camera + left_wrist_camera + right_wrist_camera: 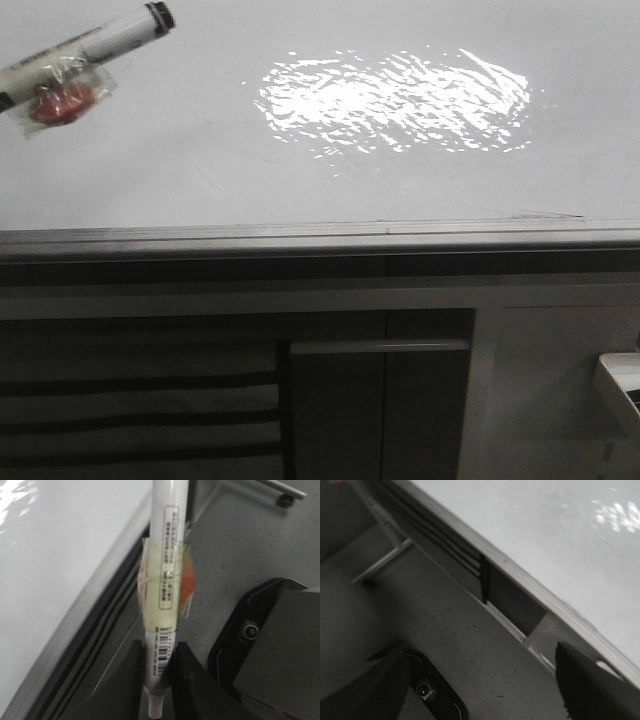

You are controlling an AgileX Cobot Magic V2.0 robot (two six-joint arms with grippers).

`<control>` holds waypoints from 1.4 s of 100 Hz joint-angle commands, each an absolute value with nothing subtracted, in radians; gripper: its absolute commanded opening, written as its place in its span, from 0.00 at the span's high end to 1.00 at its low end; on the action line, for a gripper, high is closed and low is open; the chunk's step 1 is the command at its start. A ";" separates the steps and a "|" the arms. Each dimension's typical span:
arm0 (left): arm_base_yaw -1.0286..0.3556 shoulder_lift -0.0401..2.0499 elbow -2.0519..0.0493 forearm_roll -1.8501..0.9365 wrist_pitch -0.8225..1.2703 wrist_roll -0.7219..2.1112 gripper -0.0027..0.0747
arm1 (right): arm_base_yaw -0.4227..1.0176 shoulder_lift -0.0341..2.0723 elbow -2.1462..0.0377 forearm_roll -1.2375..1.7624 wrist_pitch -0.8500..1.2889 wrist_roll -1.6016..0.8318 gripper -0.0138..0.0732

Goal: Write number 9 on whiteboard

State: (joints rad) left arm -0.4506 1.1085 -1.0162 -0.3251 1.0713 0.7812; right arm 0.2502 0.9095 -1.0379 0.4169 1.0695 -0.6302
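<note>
In the left wrist view we find the left claw pinching a white marker near its butt end, one dark finger on each side of the barrel. The barrel carries a barcode label just above the grip. Farther from the fingers, a clear tape wrap binds a red-orange piece against the barrel. The marker extends straight away from the claw.

Beside the marker, across a band of dark grooves, we see the grey metal edge strip and then the whiteboard. In the front view the marker's black cap end lies over the board's upper left area; we cannot tell whether it touches the surface.

The right claw stands spread: its two dark fingers sit well apart with nothing between them. Beyond them we see a grey floor, then dark cabinet panels, then the edge strip and the whiteboard.

In the front view the whiteboard fills the upper half, with a bright glare patch to the right of the marker. We find no legible number 9 on the visible board surface.
</note>
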 commanded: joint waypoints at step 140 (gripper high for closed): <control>-0.691 1.088 -1.055 -0.447 0.986 0.945 0.91 | 0.696 1.334 -1.231 0.675 0.900 -0.988 0.74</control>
